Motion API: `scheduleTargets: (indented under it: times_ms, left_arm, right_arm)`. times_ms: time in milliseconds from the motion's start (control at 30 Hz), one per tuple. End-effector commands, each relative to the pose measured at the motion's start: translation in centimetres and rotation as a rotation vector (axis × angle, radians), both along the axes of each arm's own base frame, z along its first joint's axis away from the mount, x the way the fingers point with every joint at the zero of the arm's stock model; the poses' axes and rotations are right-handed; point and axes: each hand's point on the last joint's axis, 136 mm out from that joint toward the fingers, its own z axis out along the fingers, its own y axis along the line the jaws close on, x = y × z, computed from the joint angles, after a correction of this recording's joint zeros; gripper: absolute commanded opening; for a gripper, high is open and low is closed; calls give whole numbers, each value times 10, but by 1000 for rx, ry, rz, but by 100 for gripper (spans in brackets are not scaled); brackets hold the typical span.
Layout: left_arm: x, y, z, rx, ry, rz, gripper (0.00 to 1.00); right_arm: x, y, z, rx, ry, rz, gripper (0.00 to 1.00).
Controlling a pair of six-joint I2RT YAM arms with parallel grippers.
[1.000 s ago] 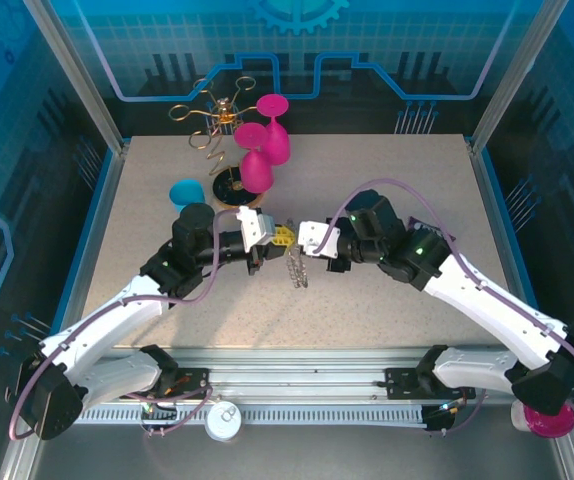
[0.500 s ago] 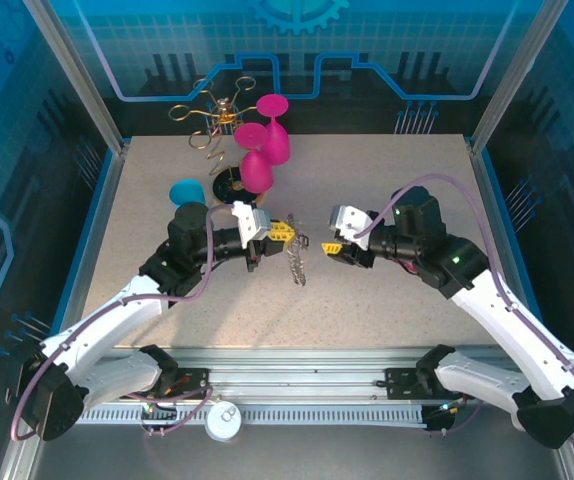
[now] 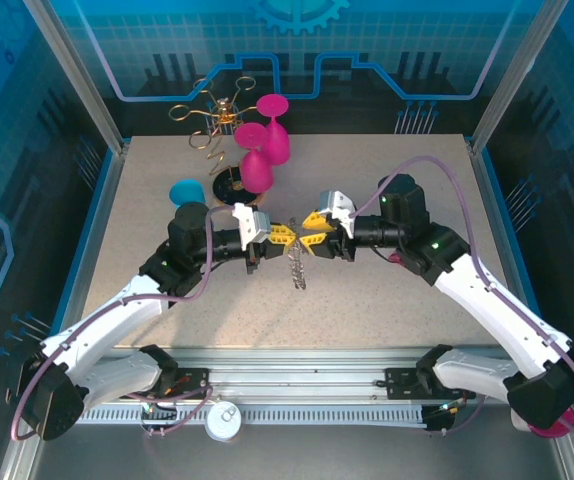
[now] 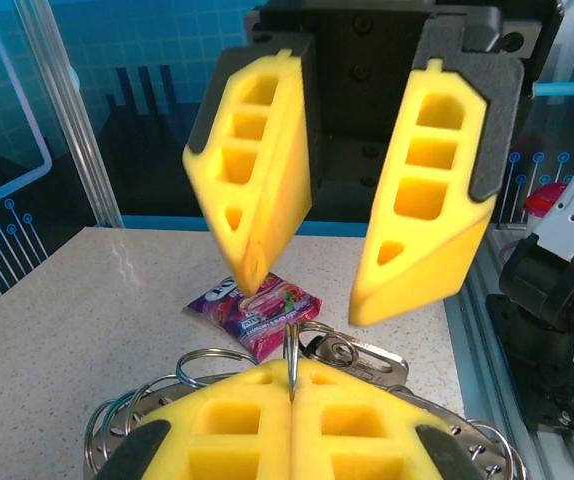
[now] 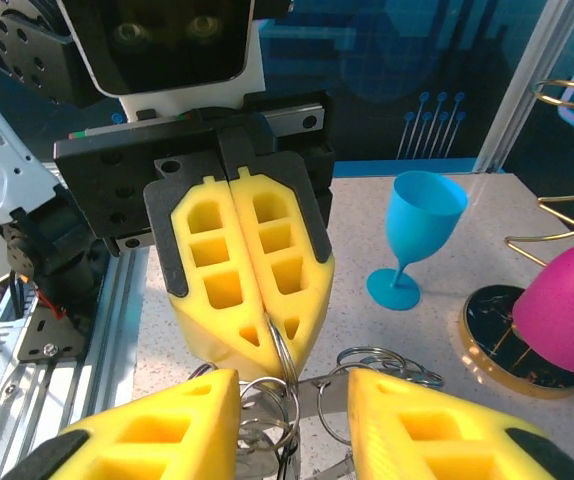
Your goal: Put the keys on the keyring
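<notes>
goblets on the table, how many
3: two pink plastic goblets upside down at the gold wire rack; a blue plastic goblet stands left of it. More may be hidden.

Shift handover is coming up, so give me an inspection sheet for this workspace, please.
Surface: speckled beige table, no spills seen.
Job's things: keyring pinched edge-on by left pincer; silvery bunch trails from it; keys too small to pick out.
Clutter: blue goblet upright; pink goblets at gold wire rack; candy packet.
Grippers: left pincer shut on keyring; right pincer open, facing it.
Cables: purple cable arcs over right arm.
Surroundings: aluminium frame, blue panels.
</notes>
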Motion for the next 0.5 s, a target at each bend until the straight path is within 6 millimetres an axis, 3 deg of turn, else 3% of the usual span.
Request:
scheduleTargets:
  times_ms: [0, 467]
  left_arm:
    - [-4, -1, 12, -13, -57, -36, 0]
    - [-9, -4, 15, -22, -60, -82, 0]
  right_arm:
    - [-3, 8, 0, 22, 5, 42, 33]
    - [-4, 15, -19, -63, 28, 131, 13]
